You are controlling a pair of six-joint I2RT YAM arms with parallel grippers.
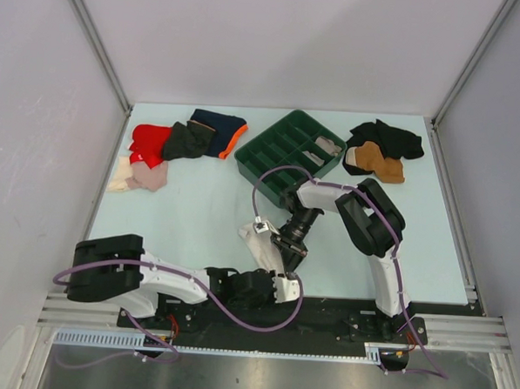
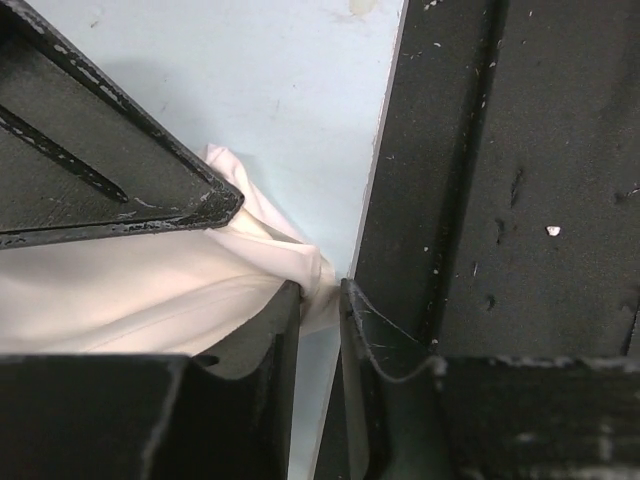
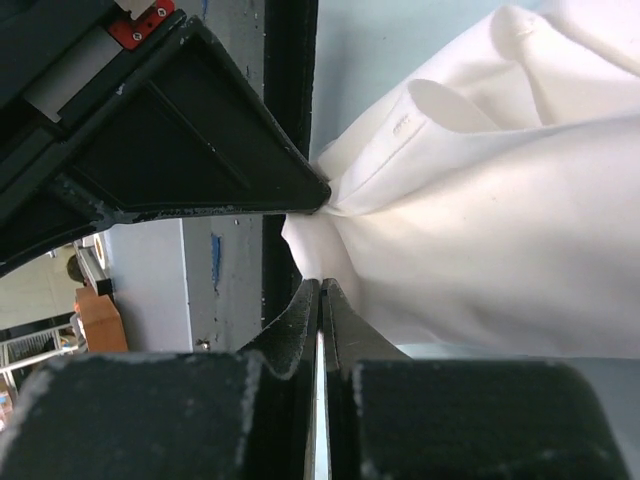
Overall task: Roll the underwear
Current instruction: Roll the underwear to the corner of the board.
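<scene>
The white underwear [image 1: 254, 239] lies bunched near the table's front edge, just left of my two grippers. My right gripper [image 1: 291, 259] points down at its near right edge. In the right wrist view the right gripper [image 3: 322, 283] has its jaws pressed together on a fold of the underwear [image 3: 480, 230]. My left gripper [image 1: 292, 288] reaches in from the front. In the left wrist view the left gripper [image 2: 320, 290] has its jaws a narrow gap apart, with a corner of the underwear [image 2: 150, 290] pinched between the tips.
A green divided tray [image 1: 255, 159] stands at the back centre. Red, dark and navy garments [image 1: 186, 140] and a pink-beige cloth [image 1: 143, 178] lie back left. Black and tan-brown garments [image 1: 380, 153] lie back right. The black front rail [image 1: 332, 307] is right beside the grippers.
</scene>
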